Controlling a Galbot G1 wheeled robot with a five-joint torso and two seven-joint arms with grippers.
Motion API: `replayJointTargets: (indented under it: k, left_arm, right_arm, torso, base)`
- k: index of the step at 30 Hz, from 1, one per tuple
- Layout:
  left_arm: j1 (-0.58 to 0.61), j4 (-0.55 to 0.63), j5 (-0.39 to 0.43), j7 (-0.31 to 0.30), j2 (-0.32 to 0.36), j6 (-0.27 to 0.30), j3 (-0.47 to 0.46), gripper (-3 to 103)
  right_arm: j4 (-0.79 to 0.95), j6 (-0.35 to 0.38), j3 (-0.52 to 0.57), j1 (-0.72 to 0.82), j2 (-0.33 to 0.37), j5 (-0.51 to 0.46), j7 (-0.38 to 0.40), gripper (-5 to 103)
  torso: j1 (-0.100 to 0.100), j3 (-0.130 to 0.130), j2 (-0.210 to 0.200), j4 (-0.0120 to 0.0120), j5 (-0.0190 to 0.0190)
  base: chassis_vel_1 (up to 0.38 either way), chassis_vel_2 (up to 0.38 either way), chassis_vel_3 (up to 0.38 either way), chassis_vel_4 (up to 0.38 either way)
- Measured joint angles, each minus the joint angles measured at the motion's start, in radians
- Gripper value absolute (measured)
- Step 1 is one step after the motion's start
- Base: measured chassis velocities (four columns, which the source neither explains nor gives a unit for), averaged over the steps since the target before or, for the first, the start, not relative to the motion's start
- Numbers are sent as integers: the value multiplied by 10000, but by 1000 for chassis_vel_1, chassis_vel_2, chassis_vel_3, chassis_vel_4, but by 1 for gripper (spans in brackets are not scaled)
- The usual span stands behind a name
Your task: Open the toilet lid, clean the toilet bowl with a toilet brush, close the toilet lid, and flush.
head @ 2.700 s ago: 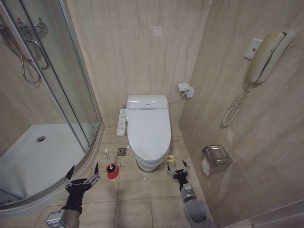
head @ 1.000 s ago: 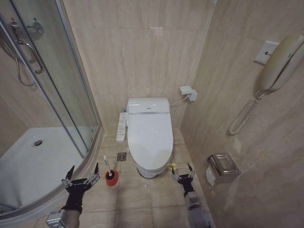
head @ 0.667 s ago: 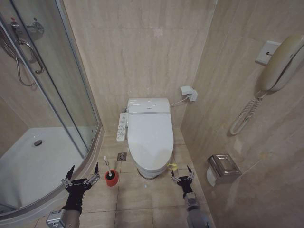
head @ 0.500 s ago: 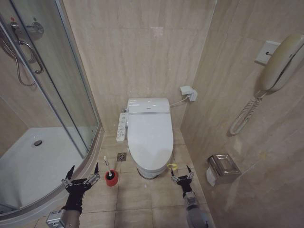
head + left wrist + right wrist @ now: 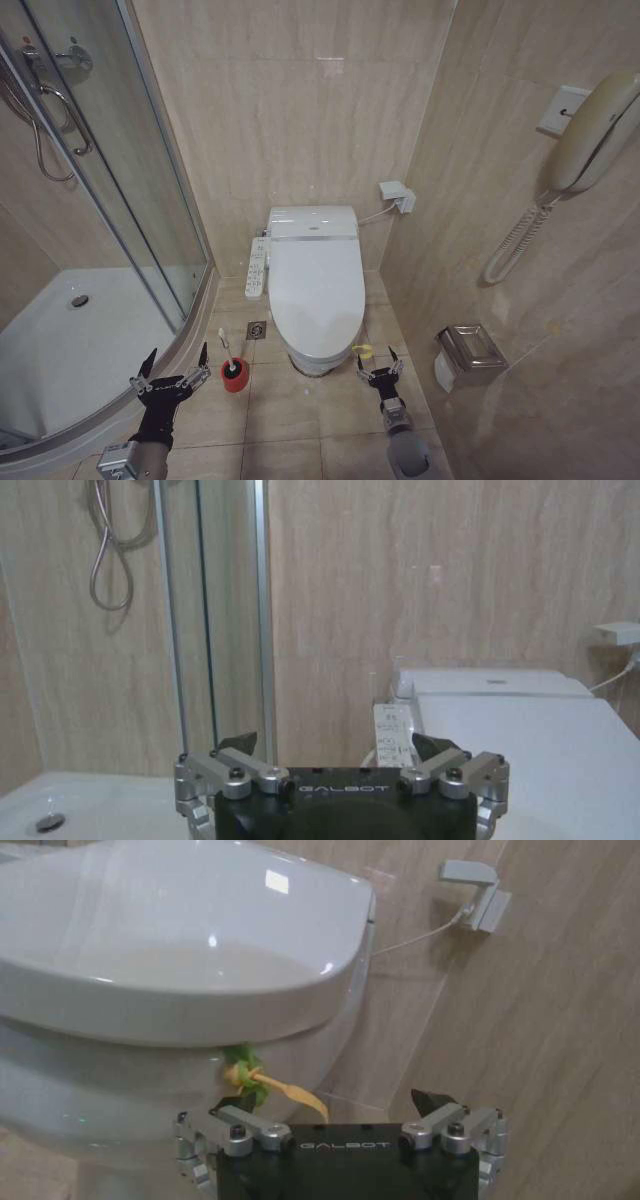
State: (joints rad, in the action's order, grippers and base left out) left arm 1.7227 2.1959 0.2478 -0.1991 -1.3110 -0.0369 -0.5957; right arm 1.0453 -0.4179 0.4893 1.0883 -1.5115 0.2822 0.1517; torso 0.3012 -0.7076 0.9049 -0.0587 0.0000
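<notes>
The toilet lid (image 5: pixel 316 282) was glossy white plastic, smooth enough to throw back the lamp glare, and the yellow-green loop (image 5: pixel 246 1074) just ahead of the right gripper (image 5: pixel 333 1104) looked like soft ribbon. That gripper had bright metal knuckles on a matt black body. The wall tiles (image 5: pixel 300 110) beyond it were polished beige stone. The paper holder (image 5: pixel 468 350) shone like brushed steel.

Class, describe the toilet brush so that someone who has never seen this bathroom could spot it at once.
Start at the white ceramic toilet bowl against the back wall. On the tiled floor between it and the curved white shower tray stands a small red cup holder. The thin white stick handle rising from that cup is the toilet brush, the slimmest upright thing there.
</notes>
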Motion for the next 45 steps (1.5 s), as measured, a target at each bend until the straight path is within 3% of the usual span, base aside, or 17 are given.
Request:
replayJointTargets:
  k: [15, 42, 43, 45]
  left_arm:
    - [0, 0, 0, 0, 0, 0, 0, 100]
    - [0, 0, 0, 0, 0, 0, 0, 100]
    - [0, 0, 0, 0, 0, 0, 0, 100]
    - [0, 0, 0, 0, 0, 0, 0, 100]
  right_arm:
    - [-1282, -373, 182, -749, -83, 954, 580, 100]
    - [-1826, -327, 248, -1221, 23, 1009, 822, 100]
    - [-1765, -317, 255, -1189, 38, 1007, 720, 80]
    - [-1656, -257, 253, -1135, 55, 1007, 595, 80]
  torso:
    - [0, 0, 0, 2, 0]
    - [0, 0, 0, 1, 1]
    - [0, 0, 0, 2, 0]
    - [0, 0, 0, 2, 1]
  base:
    - [0, 0, 0, 0]
    - [0, 0, 0, 0]
    - [0, 0, 0, 0]
    - [0, 0, 0, 0]
